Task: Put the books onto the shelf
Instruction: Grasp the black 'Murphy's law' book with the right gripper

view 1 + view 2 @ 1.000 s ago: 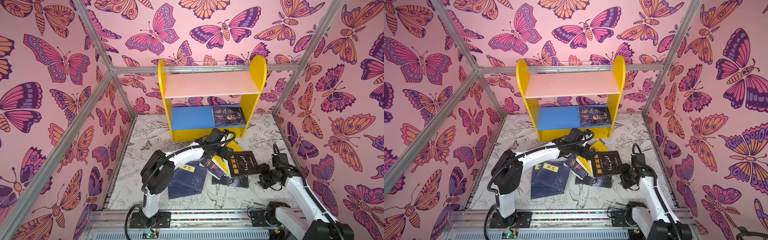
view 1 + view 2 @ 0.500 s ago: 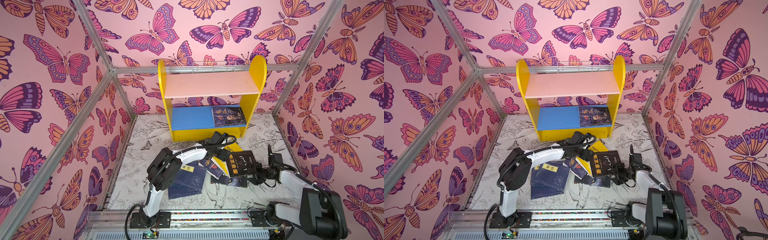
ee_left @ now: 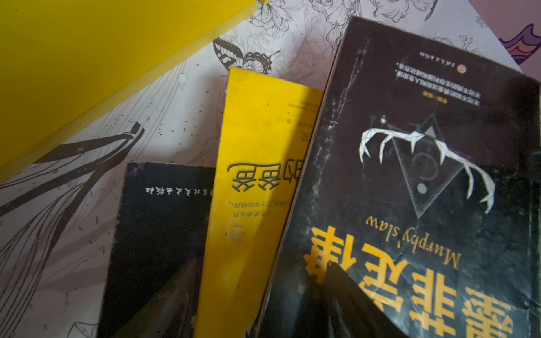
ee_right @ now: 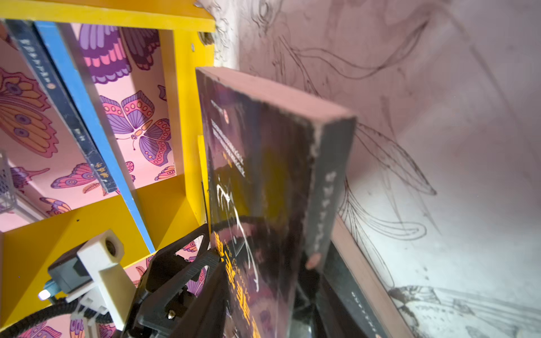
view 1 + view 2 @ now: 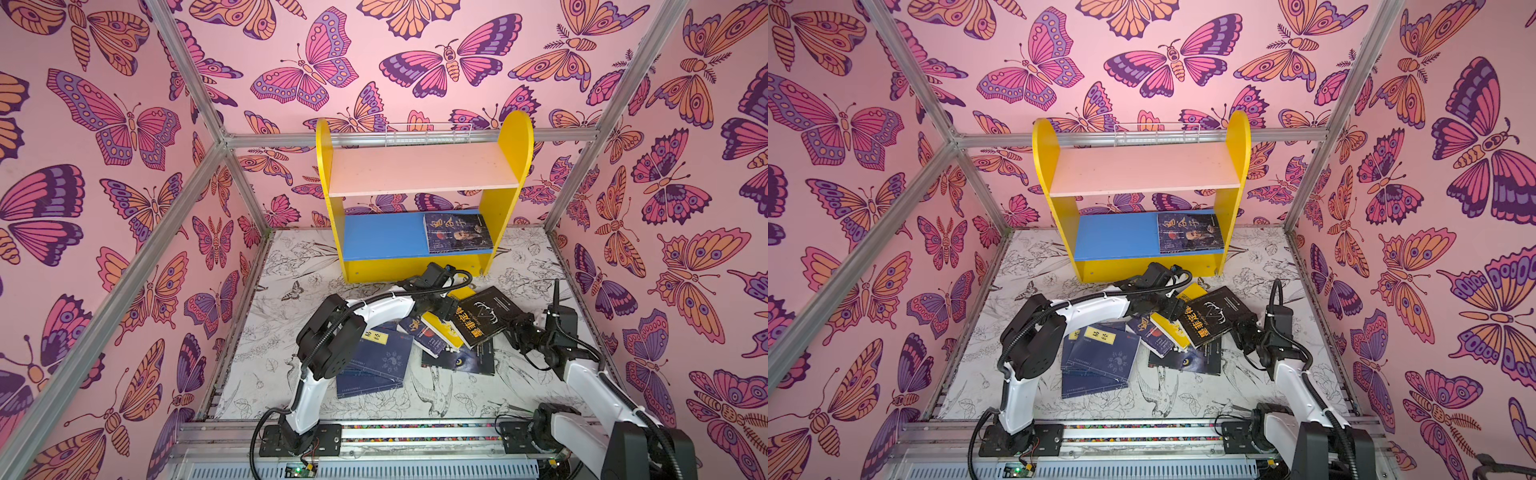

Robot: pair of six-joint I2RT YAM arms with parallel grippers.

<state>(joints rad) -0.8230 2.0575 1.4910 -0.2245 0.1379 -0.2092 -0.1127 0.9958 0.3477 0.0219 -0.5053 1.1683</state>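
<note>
1. Nearest, a stack of thin navy paperbacks lies flat on the white line-drawn floor sheet. The top one's yellow label reads 易经.
2. Just right of it lies a dark paperback with a wolf's eye, partly under a yellow paperback.
3. Above both sits the thick black paperback, printed "Murphy's law" and, in yellow, 墨菲定律.
4. The right gripper stood a little nearer the front a second ago. Now its jaws are narrowed onto that black book's near-right edge, and the right wrist view shows the book tilted up.
5. The left gripper is still at the book's left edge. Its jaws stand wide, with one finger resting on the cover.
6. Farthest is the two-tier wooden shelf with yellow sides. A dark-blue paperback titled 鬼谷子 lies flat at the right end of its blue lower board, unmoved.
</note>
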